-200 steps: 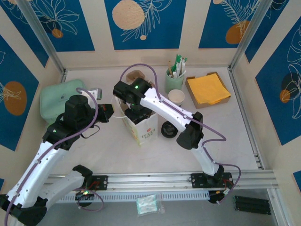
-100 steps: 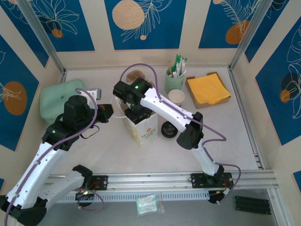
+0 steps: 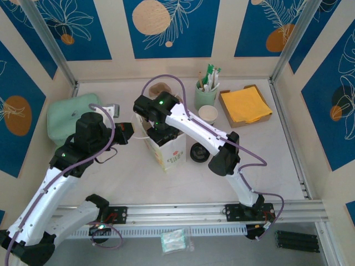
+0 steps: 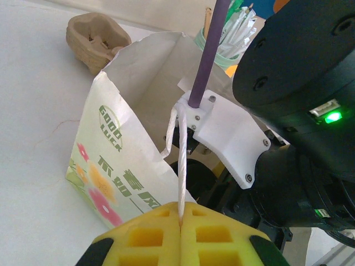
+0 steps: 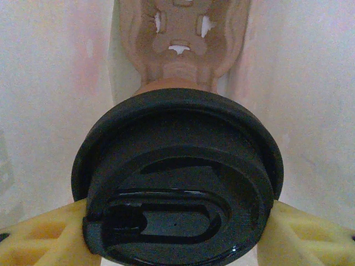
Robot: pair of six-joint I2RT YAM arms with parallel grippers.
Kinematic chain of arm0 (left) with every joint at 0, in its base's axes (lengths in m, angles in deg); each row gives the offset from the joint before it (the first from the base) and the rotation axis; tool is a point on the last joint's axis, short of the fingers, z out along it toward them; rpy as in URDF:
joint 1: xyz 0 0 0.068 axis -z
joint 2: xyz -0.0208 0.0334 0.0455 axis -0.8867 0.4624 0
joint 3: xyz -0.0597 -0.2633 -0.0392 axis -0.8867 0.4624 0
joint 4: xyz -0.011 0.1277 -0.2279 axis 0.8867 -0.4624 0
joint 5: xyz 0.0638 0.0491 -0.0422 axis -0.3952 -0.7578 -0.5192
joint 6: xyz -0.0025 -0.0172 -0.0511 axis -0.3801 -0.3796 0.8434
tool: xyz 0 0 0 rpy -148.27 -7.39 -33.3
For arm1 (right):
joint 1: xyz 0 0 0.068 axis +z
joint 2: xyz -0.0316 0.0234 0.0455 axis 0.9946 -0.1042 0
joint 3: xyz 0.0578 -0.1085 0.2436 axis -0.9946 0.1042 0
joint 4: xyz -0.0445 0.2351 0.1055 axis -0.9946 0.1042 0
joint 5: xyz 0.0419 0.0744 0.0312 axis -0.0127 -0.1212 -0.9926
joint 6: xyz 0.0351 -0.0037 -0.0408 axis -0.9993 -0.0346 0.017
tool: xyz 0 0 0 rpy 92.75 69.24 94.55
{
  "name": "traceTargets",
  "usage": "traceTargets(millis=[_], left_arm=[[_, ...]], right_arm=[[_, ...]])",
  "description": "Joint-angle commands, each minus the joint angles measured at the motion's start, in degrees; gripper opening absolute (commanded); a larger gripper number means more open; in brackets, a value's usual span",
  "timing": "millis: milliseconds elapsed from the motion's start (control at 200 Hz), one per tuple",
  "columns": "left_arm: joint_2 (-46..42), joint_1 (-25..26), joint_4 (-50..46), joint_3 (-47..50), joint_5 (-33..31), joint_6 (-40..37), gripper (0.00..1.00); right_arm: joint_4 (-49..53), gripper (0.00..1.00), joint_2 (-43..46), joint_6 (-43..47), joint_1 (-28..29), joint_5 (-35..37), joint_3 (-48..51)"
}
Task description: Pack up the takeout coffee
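Left fingers point(image 4: 145, 243) pinch handle point(image 4: 181, 166), right fingers point(image 5: 40, 234) grip cup point(image 5: 177, 160); white table point(image 3: 138, 178)

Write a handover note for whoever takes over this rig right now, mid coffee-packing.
The left gripper is shut on the string handle of the paper bag.
The right gripper is inside the bag, shut on a black-lidded cup, with a pulp carrier below it.
On the table: an open paper cup beside the mint-green cup, and a loose black lid.
Done: one cup in the bag.
Left: seat it, release, withdraw; likely the open cup too.
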Motion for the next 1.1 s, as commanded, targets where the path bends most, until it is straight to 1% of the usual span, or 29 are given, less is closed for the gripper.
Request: traceTargets(millis=[0, 1095], left_arm=[[-0.57, -0.6, 0.17, 0.37, 0.16, 0.57, 0.0], [-0.37, -0.64, 0.08, 0.23, 0.24, 0.7, 0.0]], right_arm=[[8.74, 0.62, 0.39, -0.82, 0.35, 0.08, -0.29], [8.37, 0.62, -0.06, -0.43, 0.17, -0.18, -0.13]])
